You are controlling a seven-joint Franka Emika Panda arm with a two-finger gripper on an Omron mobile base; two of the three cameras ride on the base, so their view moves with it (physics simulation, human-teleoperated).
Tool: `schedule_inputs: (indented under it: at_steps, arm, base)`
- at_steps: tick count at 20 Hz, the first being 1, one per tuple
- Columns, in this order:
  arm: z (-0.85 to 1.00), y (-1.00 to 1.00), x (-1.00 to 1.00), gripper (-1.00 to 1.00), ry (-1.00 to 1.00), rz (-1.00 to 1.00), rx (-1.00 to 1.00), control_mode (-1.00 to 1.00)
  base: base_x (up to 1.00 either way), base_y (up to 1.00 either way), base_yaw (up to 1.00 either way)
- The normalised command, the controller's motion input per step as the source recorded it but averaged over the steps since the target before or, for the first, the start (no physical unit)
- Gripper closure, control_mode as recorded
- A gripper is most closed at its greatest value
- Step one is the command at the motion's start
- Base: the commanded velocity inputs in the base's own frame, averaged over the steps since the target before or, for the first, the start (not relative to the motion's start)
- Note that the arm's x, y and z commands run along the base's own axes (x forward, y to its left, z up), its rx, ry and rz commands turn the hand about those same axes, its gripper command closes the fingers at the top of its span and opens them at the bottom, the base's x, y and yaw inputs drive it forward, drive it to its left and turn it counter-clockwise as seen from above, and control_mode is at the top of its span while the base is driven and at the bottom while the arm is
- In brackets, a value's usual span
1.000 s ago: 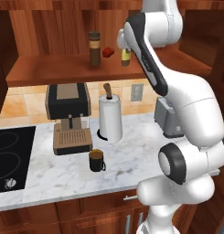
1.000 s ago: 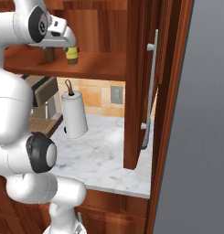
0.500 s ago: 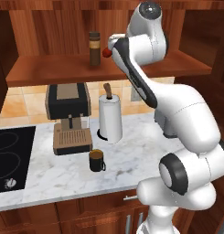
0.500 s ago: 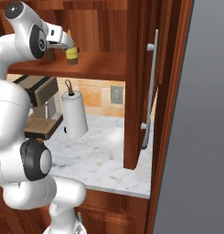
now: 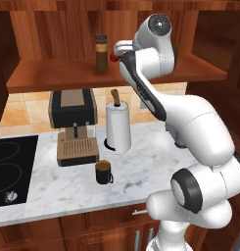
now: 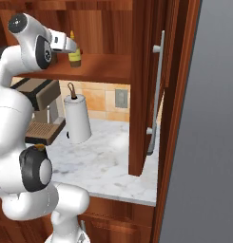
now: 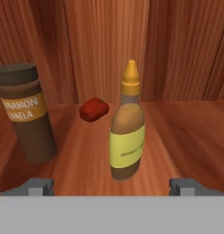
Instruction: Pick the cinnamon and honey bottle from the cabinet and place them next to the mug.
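Inside the open reddish-brown wooden cabinet, the small amber honey bottle with yellow pointed cap stands upright on the shelf, beside a red lump and the tall dark brown cinnamon jar. The fingers stand wide apart, empty, just before the bottle. Down on the marble surface sits the dark mug.

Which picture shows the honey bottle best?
The hand view: the honey bottle stands whole and close, with its yellow cap and label plain. The right base view shows it small on the cabinet shelf. In the left base view the arm covers it.
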Motion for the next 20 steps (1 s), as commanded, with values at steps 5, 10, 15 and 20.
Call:
schedule_inputs:
  at_steps: [5,10,15,20]
  arm:
    - [0.02,-0.14,0.01,-1.0,0.03,0.13,0.02,-1.0]
    - [0.0,-0.15,0.1,-1.0,0.0,0.12,0.01,-1.0]
    - [-0.01,0.0,0.26,-1.0,0.0,0.01,0.0,-1.0]
    - [0.0,0.0,0.26,-1.0,0.01,0.0,0.0,-1.0]
  base:
    - [0.0,0.0,0.0]
    - [0.0,0.0,0.0]
    - [0.0,0.0,0.0]
    - [0.0,0.0,0.0]
